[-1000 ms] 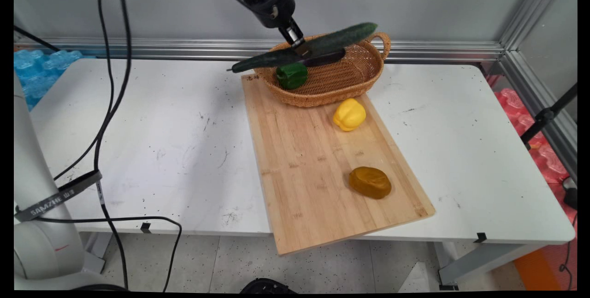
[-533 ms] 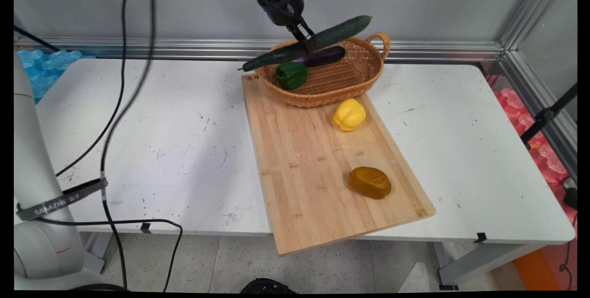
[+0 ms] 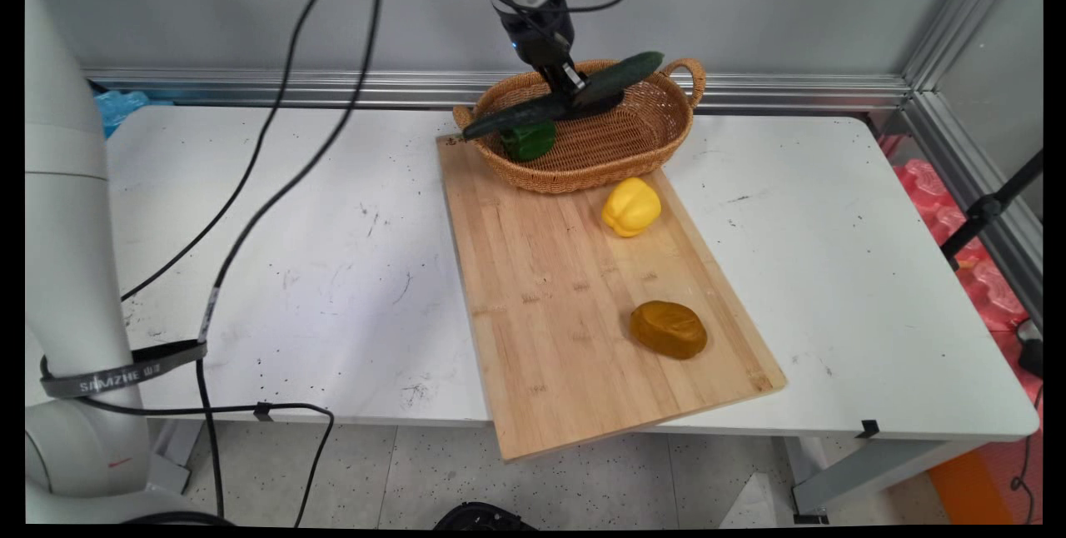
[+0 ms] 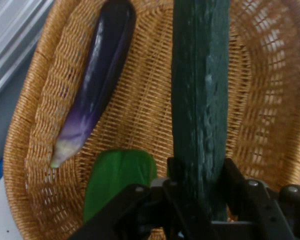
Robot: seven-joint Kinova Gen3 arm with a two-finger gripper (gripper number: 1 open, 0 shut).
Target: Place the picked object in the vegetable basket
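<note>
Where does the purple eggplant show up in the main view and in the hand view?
Main view: the eggplant is only a dark sliver in the wicker basket, mostly hidden behind the cucumber that the claw holds.
Hand view: the eggplant lies in plain sight at upper left, left of the cucumber.
Shared landmark: the green pepper in the basket.

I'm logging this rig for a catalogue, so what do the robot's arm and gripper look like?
The arm is glossy white with rounded links. A grey band lettered SAMZHE wraps its lower link. Black cables hang from it. The gripper is black, with a jointed linkage.
</note>
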